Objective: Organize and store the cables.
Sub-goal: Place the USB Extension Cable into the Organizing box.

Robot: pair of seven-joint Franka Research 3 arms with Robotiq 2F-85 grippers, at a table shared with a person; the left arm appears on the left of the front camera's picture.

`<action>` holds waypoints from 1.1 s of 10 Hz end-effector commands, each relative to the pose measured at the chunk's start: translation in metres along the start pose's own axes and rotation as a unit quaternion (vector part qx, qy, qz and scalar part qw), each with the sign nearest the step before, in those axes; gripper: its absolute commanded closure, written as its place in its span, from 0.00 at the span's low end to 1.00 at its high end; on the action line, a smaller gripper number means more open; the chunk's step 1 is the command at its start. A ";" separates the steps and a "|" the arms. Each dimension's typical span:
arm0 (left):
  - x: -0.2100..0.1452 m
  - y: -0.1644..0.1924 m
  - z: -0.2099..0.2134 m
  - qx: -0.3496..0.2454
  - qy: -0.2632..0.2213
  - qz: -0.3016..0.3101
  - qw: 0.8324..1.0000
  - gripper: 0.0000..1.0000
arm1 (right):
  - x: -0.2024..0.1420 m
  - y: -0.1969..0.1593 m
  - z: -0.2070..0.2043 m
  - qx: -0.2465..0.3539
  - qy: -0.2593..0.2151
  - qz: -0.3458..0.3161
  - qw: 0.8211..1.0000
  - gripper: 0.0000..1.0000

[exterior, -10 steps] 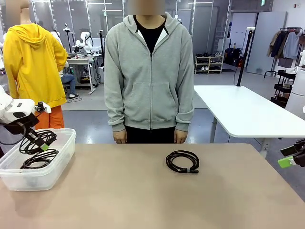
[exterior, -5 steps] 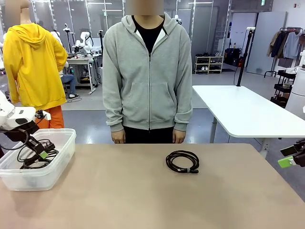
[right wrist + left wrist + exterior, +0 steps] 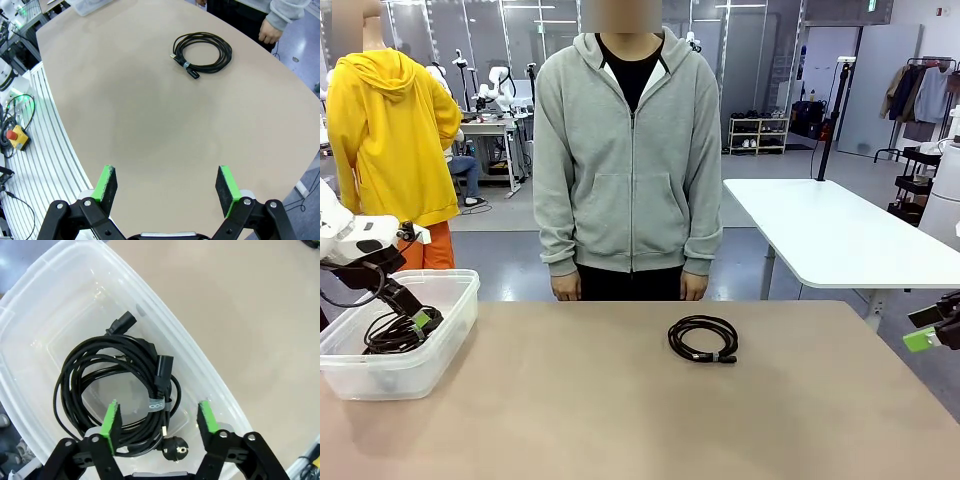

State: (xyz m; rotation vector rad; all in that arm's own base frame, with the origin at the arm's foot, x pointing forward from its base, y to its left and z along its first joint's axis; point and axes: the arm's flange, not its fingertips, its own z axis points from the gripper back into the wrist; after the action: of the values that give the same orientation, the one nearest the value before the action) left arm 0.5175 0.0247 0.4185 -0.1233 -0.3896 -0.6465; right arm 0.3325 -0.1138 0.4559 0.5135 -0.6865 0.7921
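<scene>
L gripper (image 3: 159, 420) is inside the clear bin (image 3: 455, 330) at the table's (image 3: 620, 420) left end, jaws spread wide w/ nothing between the pads, just above the coiled cables (image 3: 117, 385) lying on the bin floor; black plugs show among the loops. One more cable coil (image 3: 703, 339) lies flat on the table a bit right of centre, near the far edge, in front of a person in a grey hoodie (image 3: 628, 150) standing w/ arms down. R gripper (image 3: 167, 187) hangs over the table's right edge, jaws wide apart, empty, well apart from that coil.
</scene>
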 end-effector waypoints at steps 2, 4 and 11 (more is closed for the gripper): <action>-0.009 -0.013 0.006 0.015 -0.012 0.014 1.000 0.00 | -0.003 0.002 0.002 0.002 0.004 0.005 1.000 0.00; -0.010 -0.018 0.012 -0.016 -0.027 0.012 0.999 0.00 | -0.003 0.002 0.002 0.002 0.004 0.005 1.000 0.00; -0.004 -0.008 0.006 0.004 -0.006 0.003 1.000 0.00 | -0.003 0.002 0.002 0.002 0.004 0.005 1.000 0.00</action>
State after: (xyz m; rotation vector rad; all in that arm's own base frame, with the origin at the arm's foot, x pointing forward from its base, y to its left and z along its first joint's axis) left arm 0.5047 0.0202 0.4218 -0.1321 -0.4041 -0.6335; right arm 0.3325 -0.1138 0.4559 0.5135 -0.6865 0.7922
